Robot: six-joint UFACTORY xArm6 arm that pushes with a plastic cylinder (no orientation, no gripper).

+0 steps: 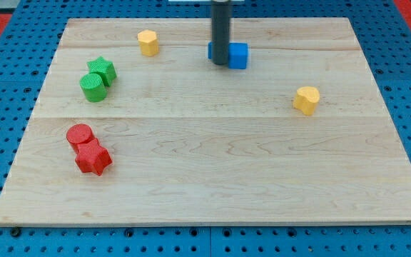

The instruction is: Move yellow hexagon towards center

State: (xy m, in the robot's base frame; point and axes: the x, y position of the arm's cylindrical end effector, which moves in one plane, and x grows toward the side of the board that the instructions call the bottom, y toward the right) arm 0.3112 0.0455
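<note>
no readable text, labels or numbers

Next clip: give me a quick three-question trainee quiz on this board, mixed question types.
1. True or false: my tip touches the yellow hexagon.
2. Which block is my tip in front of? A) green star B) blue block C) yellow heart
3. Fill in: the red cylinder sits against the red ____.

Key: 1 false; 2 B; 3 star.

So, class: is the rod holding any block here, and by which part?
Nothing is held. My tip has no gripper; it stands in front of the blue block, contact unclear.
</note>
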